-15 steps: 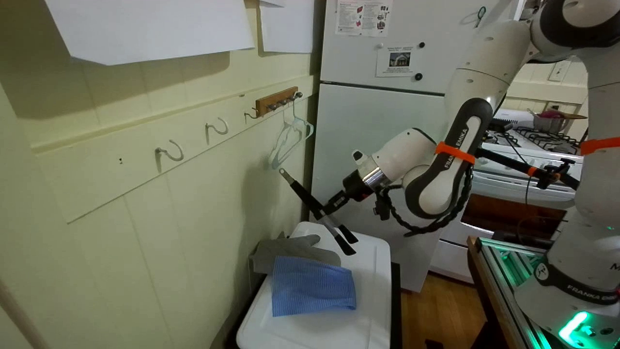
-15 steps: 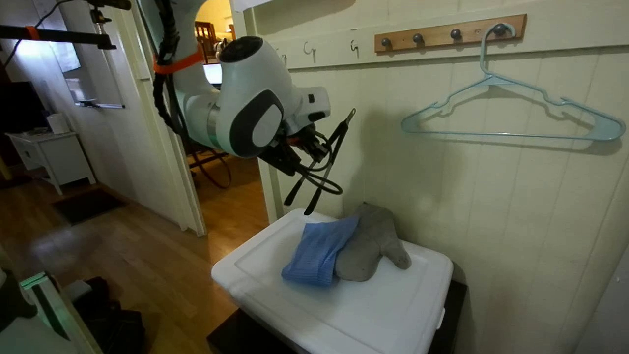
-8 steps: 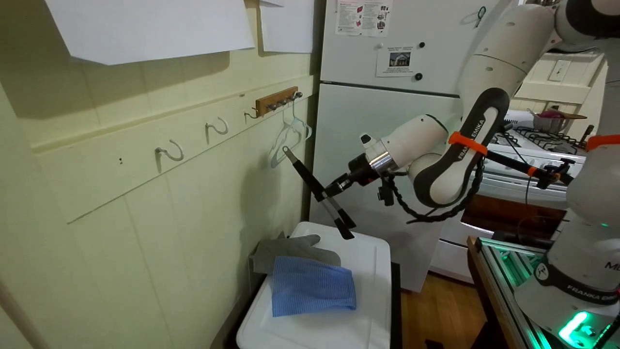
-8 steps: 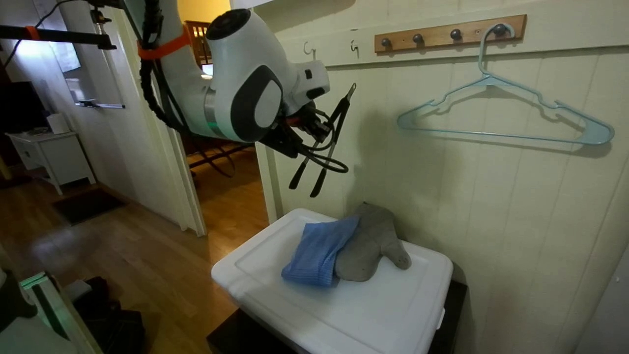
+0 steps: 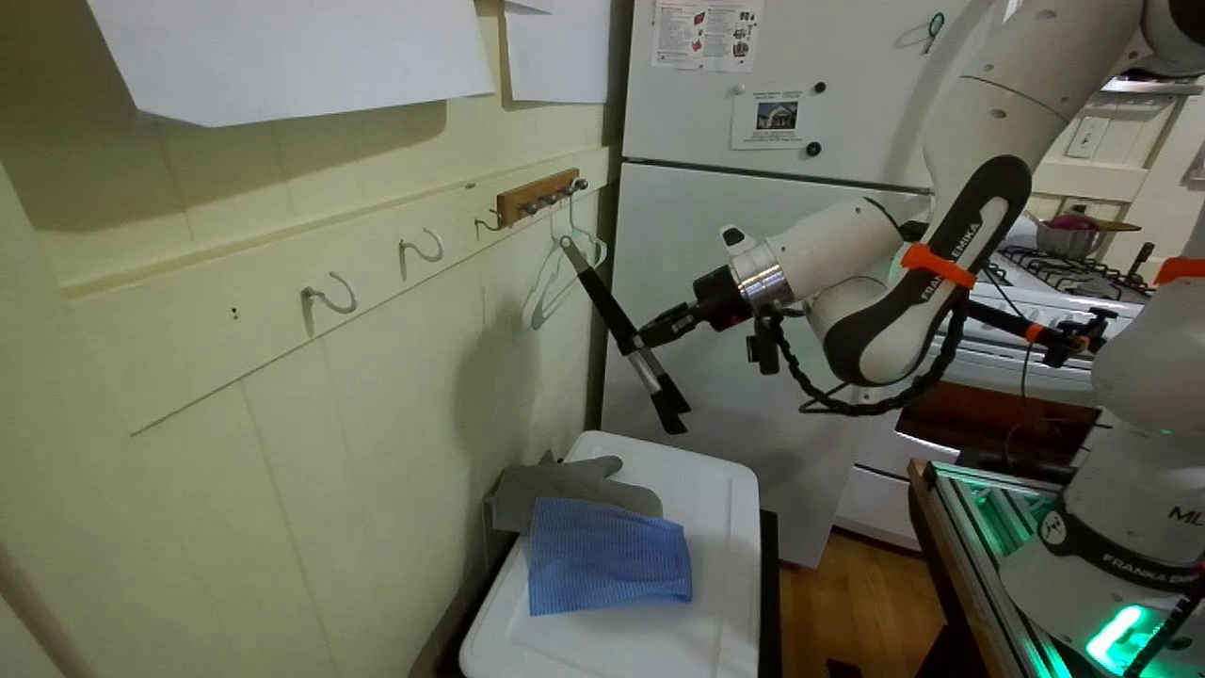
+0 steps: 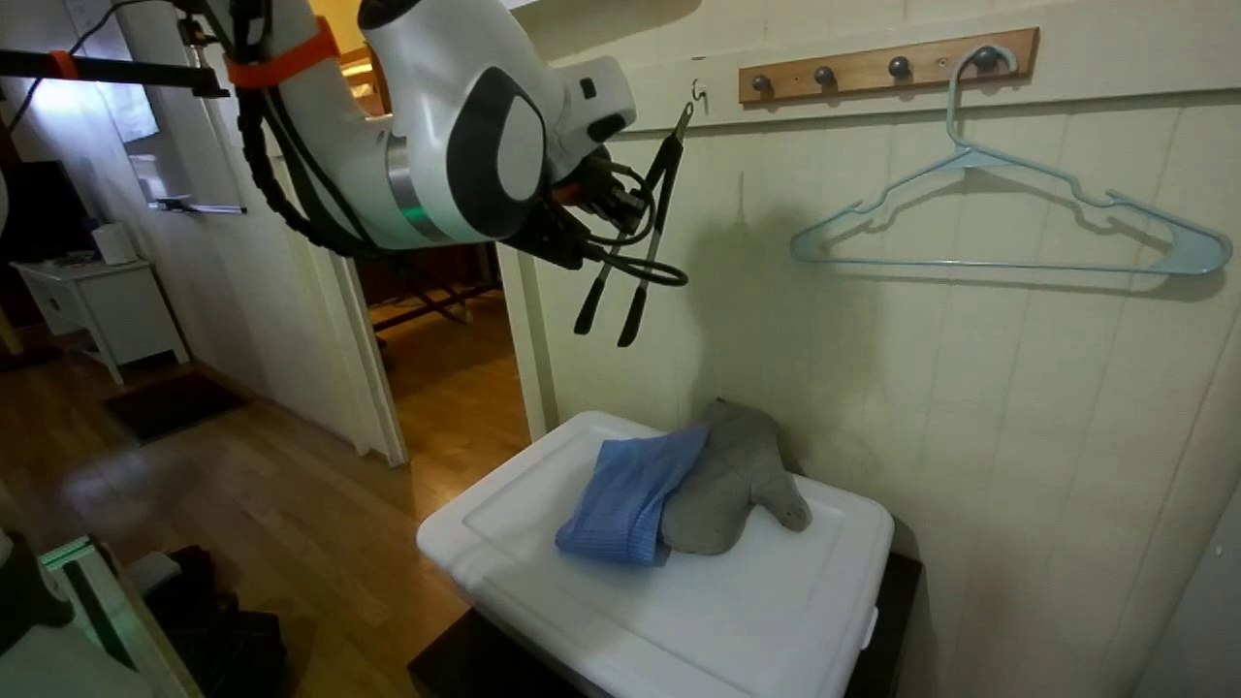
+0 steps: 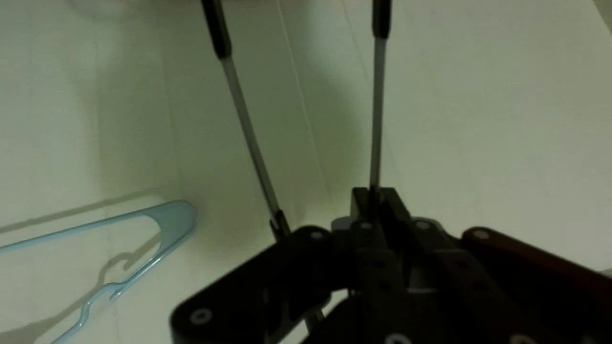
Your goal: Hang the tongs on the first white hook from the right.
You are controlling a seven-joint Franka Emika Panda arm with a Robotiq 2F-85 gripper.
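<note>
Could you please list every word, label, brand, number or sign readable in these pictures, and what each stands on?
"FRANKA EMIKA": dark arm panel, lettering partly covered by an orange strap.
"FRANKA": dark base band; the letters after it are unclear.
"ML": white housing above the band, ending at the picture's edge.
Too small to read: upper fridge sheet and lower fridge sheet.
The round emblem on the band: no legible text.

The cloth (image 5: 607, 556) lies on the surface (image 5: 720, 603), partly over the glove (image 5: 546, 485), the tongs (image 5: 617, 320) are in the claw (image 5: 646, 336), higher than these, and on the wall (image 5: 395, 405), in an exterior view, the hooks (image 5: 422, 254) are left of the peg bar (image 5: 523, 199), from which the hanger (image 6: 974, 157) hangs.
</note>
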